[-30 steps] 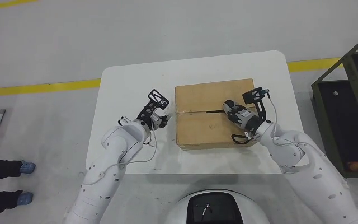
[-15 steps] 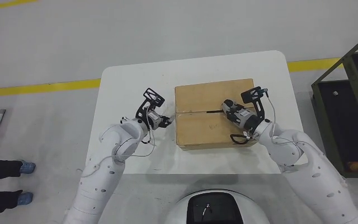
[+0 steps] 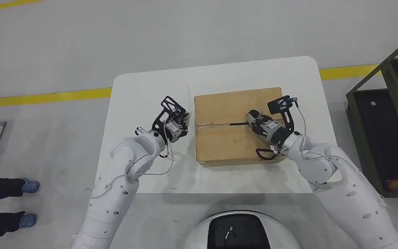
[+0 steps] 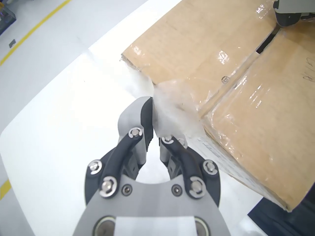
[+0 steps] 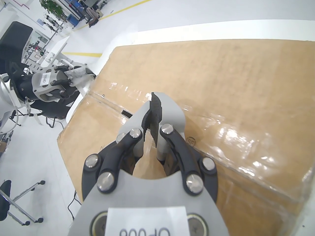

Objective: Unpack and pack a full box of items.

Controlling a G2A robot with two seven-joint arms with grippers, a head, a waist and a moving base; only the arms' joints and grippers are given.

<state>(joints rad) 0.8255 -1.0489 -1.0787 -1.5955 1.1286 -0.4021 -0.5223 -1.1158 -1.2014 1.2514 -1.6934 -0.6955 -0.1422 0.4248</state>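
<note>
A white table with rounded corners stood on a pale grey floor. Over its near half, the two arms lay on either side of a closed cardboard box. The box sat flat on the table, a little to the right of the middle. Its two top flaps met in a seam that ran from left to right. The left gripper was just beside the box's left side, level with the end of that seam. Its jaws were pressed together on a loose, crumpled end of clear tape. This end stood off the box's upper edge, while the rest of the tape was stuck down, glossy, along the seam and over the flaps. The right gripper was over the top of the box near the right end of the seam, pointing left along it. Its jaws were pressed together with nothing between them. Just ahead of its tips a short dark slot gaped in the seam where the flaps did not quite meet. Beyond the box lay the bare far strip of the table. Farther off, a yellow line crossed the floor. A dark green rack stood off to the right of the table.
</note>
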